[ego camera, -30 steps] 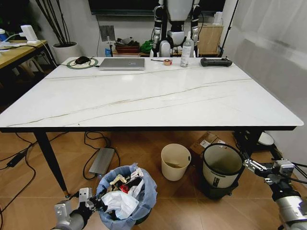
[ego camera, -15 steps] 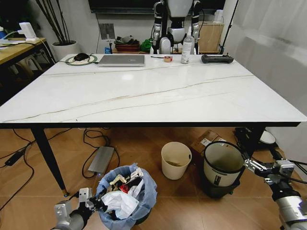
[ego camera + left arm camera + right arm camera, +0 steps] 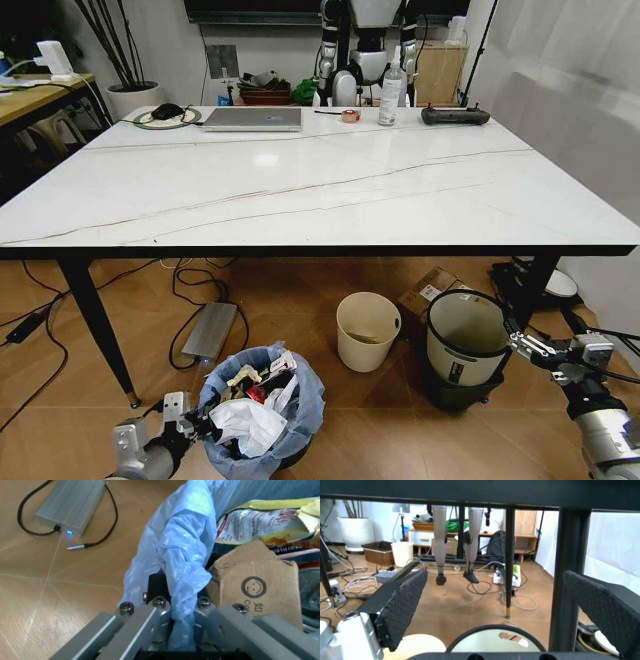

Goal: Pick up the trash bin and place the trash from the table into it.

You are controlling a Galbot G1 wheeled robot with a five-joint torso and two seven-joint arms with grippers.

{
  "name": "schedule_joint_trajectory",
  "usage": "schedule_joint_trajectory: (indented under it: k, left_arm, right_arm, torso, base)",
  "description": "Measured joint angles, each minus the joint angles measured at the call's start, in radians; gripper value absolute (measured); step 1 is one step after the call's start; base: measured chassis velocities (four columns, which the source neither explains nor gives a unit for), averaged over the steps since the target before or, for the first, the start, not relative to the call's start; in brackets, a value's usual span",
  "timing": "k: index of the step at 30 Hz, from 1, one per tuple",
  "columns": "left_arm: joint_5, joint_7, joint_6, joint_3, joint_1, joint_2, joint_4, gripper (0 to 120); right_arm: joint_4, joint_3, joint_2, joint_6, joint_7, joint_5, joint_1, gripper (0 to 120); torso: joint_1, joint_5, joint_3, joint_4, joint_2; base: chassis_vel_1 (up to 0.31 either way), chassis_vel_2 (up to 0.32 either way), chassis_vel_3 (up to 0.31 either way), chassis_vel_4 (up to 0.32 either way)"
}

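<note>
The trash bin (image 3: pixel 262 412), lined with a crinkly light-blue bag (image 3: pixel 182 555), stands on the floor in front of the table (image 3: pixel 300 190). It is heaped with trash (image 3: pixel 252 395): white tissues, torn brown cardboard (image 3: pixel 260 583) and a printed packet (image 3: pixel 260 521). My left gripper (image 3: pixel 195 425) is low beside the bin, shut on the bag-covered rim (image 3: pixel 180 618). My right gripper (image 3: pixel 522 345) hangs open at the right, by the rim of the grey-and-black bin (image 3: pixel 462 345), its padded fingers (image 3: pixel 402 605) spread wide.
A cream bucket (image 3: pixel 366 332) stands under the table beside the grey-and-black bin. A grey power brick (image 3: pixel 211 332) with cables lies on the floor to the left. The tabletop holds a laptop (image 3: pixel 254 119), a bottle (image 3: pixel 389 100) and a black controller (image 3: pixel 455 116) along its far edge.
The whole head view has shifted, so the camera moved. Both arms and the bin stay where they were.
</note>
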State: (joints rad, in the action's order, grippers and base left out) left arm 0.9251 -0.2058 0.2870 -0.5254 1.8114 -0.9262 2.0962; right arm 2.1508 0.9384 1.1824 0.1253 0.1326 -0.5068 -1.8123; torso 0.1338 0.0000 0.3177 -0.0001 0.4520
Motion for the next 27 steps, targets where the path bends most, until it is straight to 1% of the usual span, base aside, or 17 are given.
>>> schedule_joint_trajectory:
  k: [14,16,18,19,21,23,27]
  left_arm:
    - [0.003,0.000,0.001,0.005,-0.013,-0.004,-0.016,0]
    - [0.003,0.000,0.001,0.006,-0.014,-0.004,-0.017,0]
    - [0.003,0.001,0.001,0.006,-0.015,-0.006,-0.022,0]
    - [0.003,0.001,0.001,0.006,-0.015,-0.006,-0.022,0]
    - [0.003,0.002,0.001,0.007,-0.018,-0.007,-0.028,0]
    - [0.003,0.002,0.001,0.007,-0.018,-0.007,-0.029,0]
    - [0.003,0.003,0.001,0.008,-0.020,-0.007,-0.031,0]
  right_arm:
    - [0.000,0.000,0.000,0.000,0.000,0.000,0.000,100]
    - [0.000,0.000,0.000,0.000,0.000,0.000,0.000,100]
    - [0.000,0.000,0.000,0.000,0.000,0.000,0.000,100]
    - [0.000,0.000,0.000,0.000,0.000,0.000,0.000,100]
    - [0.000,0.000,0.000,0.000,0.000,0.000,0.000,100]
    - [0.000,0.000,0.000,0.000,0.000,0.000,0.000,100]
    - [0.000,0.000,0.000,0.000,0.000,0.000,0.000,100]
  torso:
    - [-0.020,0.0000,-0.039,0.0000,-0.059]
    - [-0.020,0.0000,-0.040,0.0000,-0.060]
    - [-0.023,0.0000,-0.048,0.0000,-0.072]
    - [-0.023,0.0000,-0.048,0.0000,-0.072]
    - [-0.029,0.0000,-0.056,0.0000,-0.085]
    - [-0.030,0.0000,-0.058,0.0000,-0.088]
    - [-0.037,0.0000,-0.072,0.0000,-0.109]
  base:
    - [0.000,0.000,0.000,0.000]
    - [0.000,0.000,0.000,0.000]
    - [0.000,0.000,0.000,0.000]
    - [0.000,0.000,0.000,0.000]
    - [0.000,0.000,0.000,0.000]
    - [0.000,0.000,0.000,0.000]
    - [0.000,0.000,0.000,0.000]
